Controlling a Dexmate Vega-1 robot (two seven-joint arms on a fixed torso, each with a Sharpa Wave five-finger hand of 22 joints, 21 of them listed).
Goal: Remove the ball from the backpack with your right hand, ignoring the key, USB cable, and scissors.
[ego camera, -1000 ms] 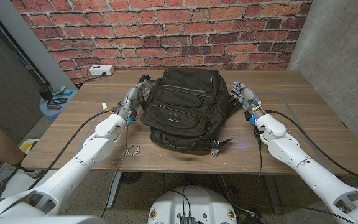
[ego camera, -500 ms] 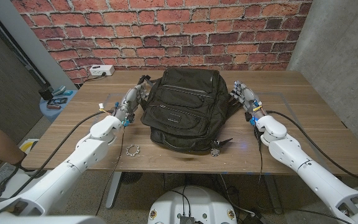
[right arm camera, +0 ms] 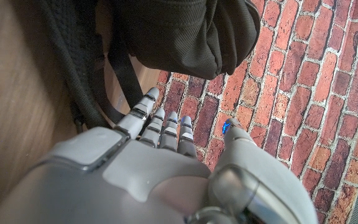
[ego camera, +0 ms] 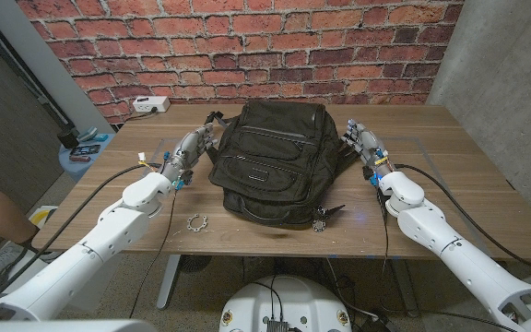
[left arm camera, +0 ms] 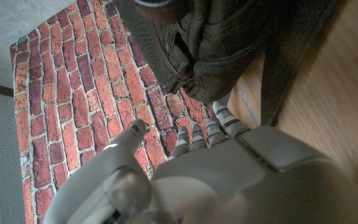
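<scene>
The right hand [ego camera: 362, 145] stands beside the right flank of the backpack [ego camera: 270, 161], fingers extended and a little apart, holding nothing. In the right wrist view its fingertips [right arm camera: 151, 94] reach toward a loose black strap [right arm camera: 126, 78] that hangs from the bag onto the desk [ego camera: 450, 175]; whether they touch the strap or the fabric cannot be told from these frames. The left hand [ego camera: 190, 150] stands at the opposite flank, near the backpack's upper left corner, its fingers likewise straight and parted with nothing in them. The left wrist view shows its fingers [left arm camera: 219, 121] pointing at the bag's dark side (contact there is also unclear).

The backpack, black and zipped, lies on its back in the middle of the desk, its top end toward the far edge by the brick wall [ego camera: 247, 46]. The ball is not visible on the outside of the bag, so it can only be said that the closed bag hides whatever it holds.

Near the front edge of the desk, just off the backpack's lower right corner, lies a small dark cluster that looks like a key [ego camera: 320, 223] with some dark attachment beside it. A small metal ring-shaped item [ego camera: 196, 221] lies near the front edge, left of the bag's lower corner.

A rectangular patch on the backpack's front pocket is too small to read. On the desk's far left corner sits a white power strip [ego camera: 150, 104], with no legible marking.
</scene>
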